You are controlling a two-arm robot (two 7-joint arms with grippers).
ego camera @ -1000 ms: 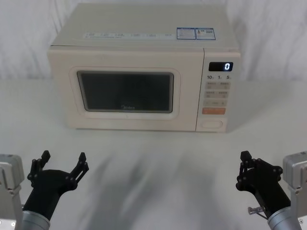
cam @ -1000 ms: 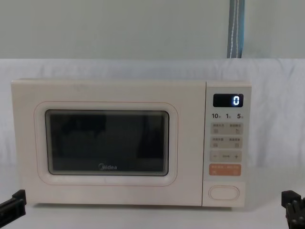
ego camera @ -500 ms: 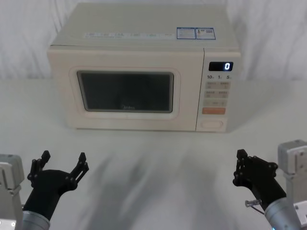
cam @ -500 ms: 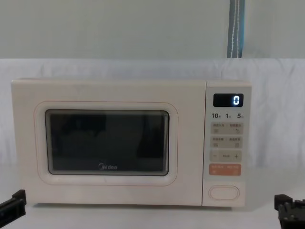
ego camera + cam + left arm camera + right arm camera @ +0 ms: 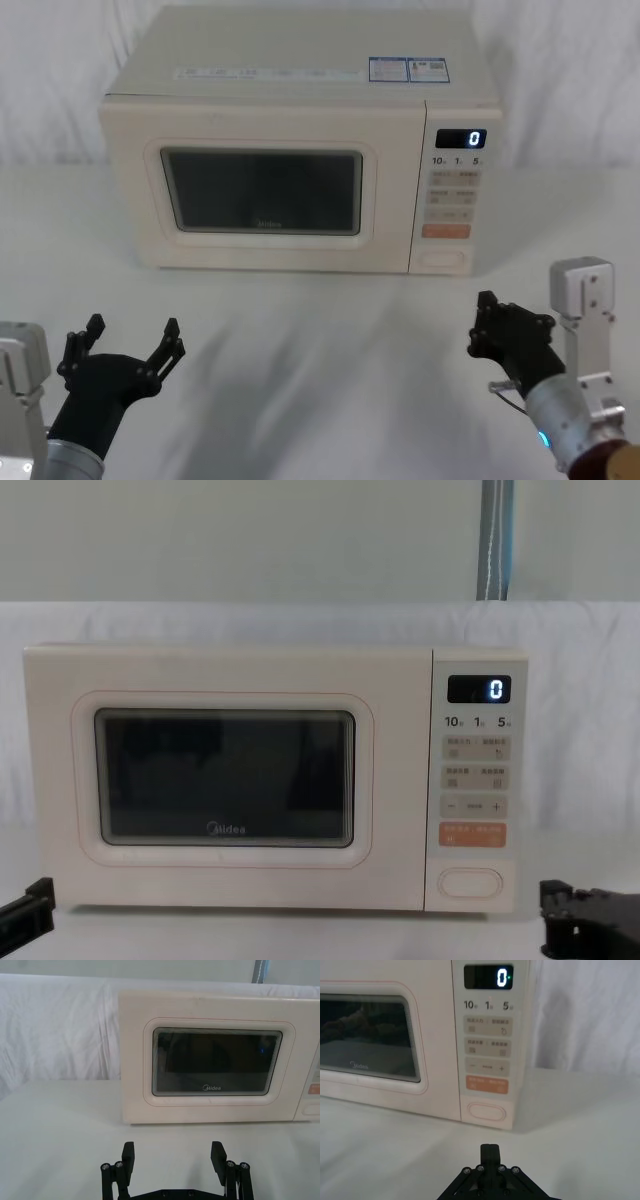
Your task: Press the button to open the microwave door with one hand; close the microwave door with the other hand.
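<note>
- Right black forked gripper (image 5: 497, 331), fingers pinched together, hovers in front of the cream box-shaped microwave (image 5: 300, 60), near its control-panel end and well short of it.
- Left black forked gripper (image 5: 125, 349), fingers spread, rests before the microwave's door end.
- Wide cream pill-shaped button (image 5: 487, 1111) sits lowest on the microwave's panel; likely stiff, needing a square fingertip push.
- Cream windowed microwave door (image 5: 228, 778) is shut; rigid, best pushed on its frame.

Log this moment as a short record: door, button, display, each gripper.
door: microwave door shut, flush with the control panel
button: wide cream button at the panel's bottom, under the orange key, untouched
display: reads 0
left gripper: open, low over the table in front of the door's left side
right gripper: shut, in front of the panel, short of the button
</note>
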